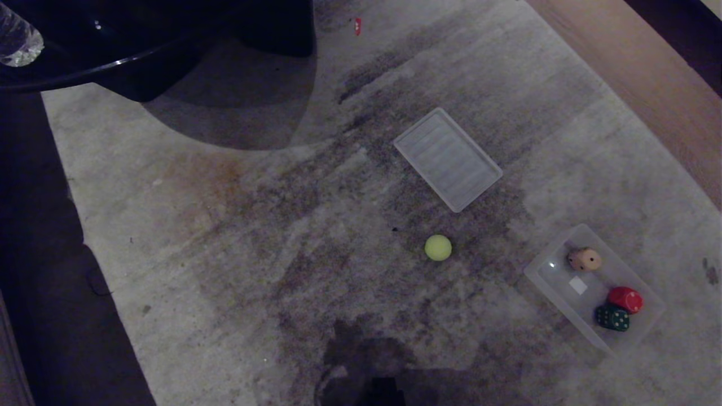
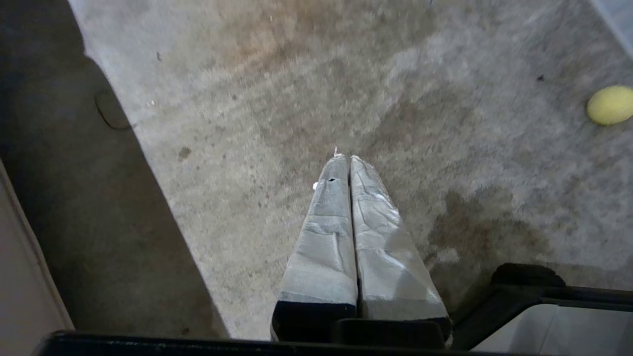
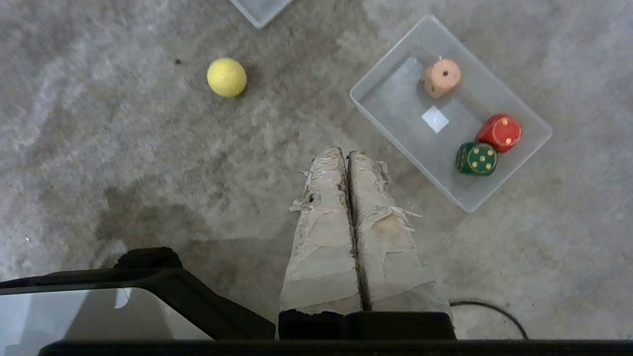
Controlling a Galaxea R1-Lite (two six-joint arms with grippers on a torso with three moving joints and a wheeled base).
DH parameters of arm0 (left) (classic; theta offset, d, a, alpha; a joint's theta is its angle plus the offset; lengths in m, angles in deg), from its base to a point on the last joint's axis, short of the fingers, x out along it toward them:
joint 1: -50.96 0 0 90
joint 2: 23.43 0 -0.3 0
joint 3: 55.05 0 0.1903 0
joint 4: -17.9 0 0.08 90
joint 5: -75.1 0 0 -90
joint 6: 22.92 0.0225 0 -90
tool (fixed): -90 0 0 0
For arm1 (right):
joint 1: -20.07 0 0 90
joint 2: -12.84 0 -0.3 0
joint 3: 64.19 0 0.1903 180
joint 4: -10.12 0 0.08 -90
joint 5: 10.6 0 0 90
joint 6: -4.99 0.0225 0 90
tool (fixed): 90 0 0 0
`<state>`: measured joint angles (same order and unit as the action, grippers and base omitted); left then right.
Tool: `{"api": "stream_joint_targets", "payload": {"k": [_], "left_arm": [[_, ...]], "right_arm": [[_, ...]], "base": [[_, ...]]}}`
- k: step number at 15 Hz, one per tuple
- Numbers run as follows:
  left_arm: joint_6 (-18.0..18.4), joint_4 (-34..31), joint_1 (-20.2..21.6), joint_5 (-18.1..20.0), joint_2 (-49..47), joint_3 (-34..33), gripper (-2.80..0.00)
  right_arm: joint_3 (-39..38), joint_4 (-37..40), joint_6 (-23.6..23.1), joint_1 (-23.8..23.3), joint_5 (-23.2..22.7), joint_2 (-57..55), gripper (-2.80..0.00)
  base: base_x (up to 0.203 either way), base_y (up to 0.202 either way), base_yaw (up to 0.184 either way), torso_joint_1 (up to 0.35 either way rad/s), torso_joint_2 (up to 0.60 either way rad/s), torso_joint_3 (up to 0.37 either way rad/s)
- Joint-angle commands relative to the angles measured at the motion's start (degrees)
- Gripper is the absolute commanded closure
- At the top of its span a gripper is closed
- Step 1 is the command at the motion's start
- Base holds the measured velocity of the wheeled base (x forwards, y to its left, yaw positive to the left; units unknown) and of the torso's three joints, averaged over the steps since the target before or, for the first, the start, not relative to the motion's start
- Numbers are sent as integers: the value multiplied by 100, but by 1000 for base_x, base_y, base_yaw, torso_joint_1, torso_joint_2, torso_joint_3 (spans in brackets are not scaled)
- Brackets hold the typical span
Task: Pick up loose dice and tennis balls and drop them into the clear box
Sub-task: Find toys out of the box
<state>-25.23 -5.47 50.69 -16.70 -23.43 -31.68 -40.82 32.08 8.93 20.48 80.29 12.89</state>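
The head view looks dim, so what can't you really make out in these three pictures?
- Second tennis ball: in no view; only one tennis ball shows.
- Lid: cut off by the right wrist view's edge.
- Bottle: cropped at the head view's corner.
- Beige die: pips too dim to count in the head view.

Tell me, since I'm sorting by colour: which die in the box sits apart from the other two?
The beige die, alone near one end of the clear box; the red die and green die sit together at the other end.

Bottle (image 1: 20, 42) cut by the edge.
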Motion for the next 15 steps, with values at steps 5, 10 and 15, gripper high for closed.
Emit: {"api": "stream_joint_targets", "payload": {"k": [5,10,15], "left_arm": [[3,0,0,3,-9,-9,0],[47,-9,0,30,-9,-9,0],[35,-7,0,27,-9,-9,0]], "right_arm": [[-44,0,2,2,-2,-5,0],[-44,0,2,2,-2,-5,0],[-44,0,2,2,-2,-5,0]], "base": [[0,0,0,2,-1,-200],[0,0,0,4,4,-118],[0,0,0,0,0,0]]}}
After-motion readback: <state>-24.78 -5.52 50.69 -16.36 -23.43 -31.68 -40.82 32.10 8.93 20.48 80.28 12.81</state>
